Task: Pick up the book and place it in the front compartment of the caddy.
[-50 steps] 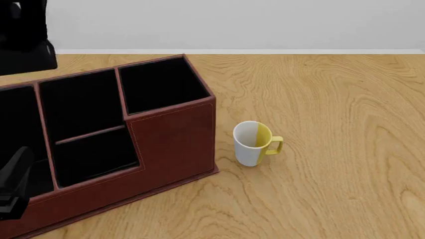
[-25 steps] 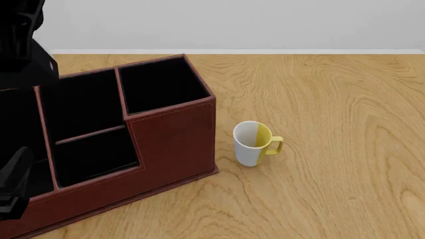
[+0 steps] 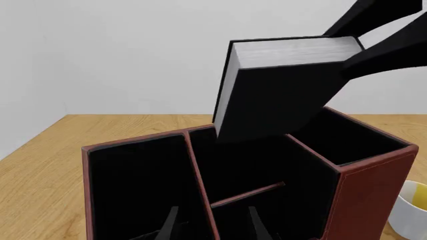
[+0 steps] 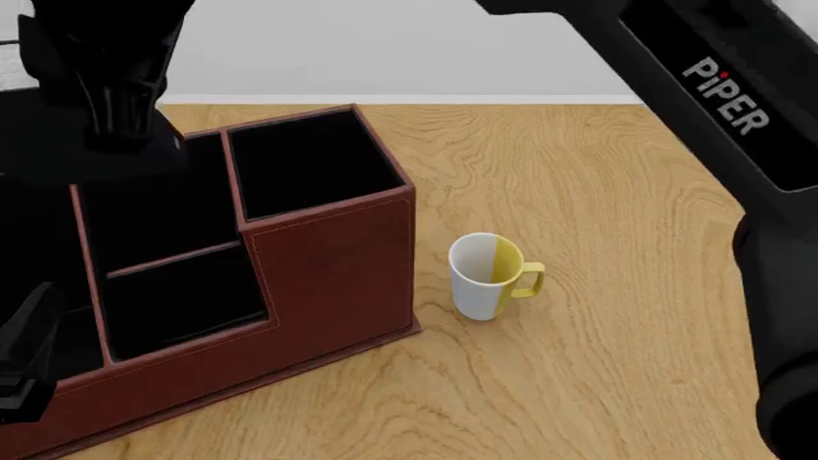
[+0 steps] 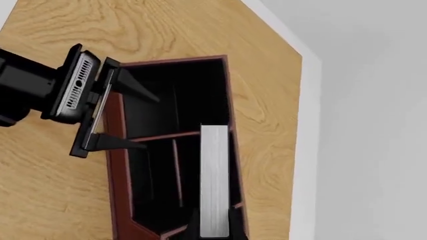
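Left wrist view: the book [image 3: 283, 92] hangs tilted above the caddy [image 3: 360, 195], pale page edge uppermost, its lower corner over the middle compartments; the right gripper's fingers [image 3: 383, 47] pinch its upper end. The left gripper's own fingers [image 3: 170, 225] are spread, their tips inside the caddy's near compartments.

Right wrist view: looking straight down the book's [image 5: 214, 180] pale edge between the right gripper's [image 5: 214, 231] fingers, with the caddy [image 5: 119, 165] beneath; the left gripper [image 5: 127, 114] reaches over the caddy's rim, open.

Front view: the book shows as a dark slab at the upper left; the right gripper [image 4: 109, 101] is a dark mass over the caddy's [image 4: 339, 278] rear left part, and the right arm [image 4: 715, 105] crosses the upper right. A mug [image 4: 489, 276] stands just right of the caddy.

Against the earlier frames, the right arm has entered and the gripper has moved over the caddy; caddy and mug are unmoved.

Surface: wood-grain table [image 4: 614, 240]; beyond it, a plain pale wall [image 4: 383, 43].
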Tool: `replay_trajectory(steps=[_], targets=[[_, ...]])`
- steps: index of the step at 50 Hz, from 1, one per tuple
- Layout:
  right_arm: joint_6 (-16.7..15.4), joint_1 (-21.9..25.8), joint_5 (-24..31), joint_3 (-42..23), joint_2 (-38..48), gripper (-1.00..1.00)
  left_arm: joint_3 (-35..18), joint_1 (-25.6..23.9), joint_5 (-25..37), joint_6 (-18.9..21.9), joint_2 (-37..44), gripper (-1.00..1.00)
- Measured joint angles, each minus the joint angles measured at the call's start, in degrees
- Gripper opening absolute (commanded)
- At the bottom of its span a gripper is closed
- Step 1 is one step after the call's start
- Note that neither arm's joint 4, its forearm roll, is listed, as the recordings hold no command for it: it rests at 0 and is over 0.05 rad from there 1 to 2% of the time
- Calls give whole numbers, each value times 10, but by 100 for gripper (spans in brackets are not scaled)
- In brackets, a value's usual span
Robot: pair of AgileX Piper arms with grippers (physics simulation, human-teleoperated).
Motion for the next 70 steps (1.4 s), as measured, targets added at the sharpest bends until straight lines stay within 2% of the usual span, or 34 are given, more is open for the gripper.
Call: replay_trajectory(steps=[51,70], targets=[[53,-25,-6,-27,67,-100,0,0,0,0,0,100],[64,-50,-1,-93,140,-100,0,0,0,0,0,100]])
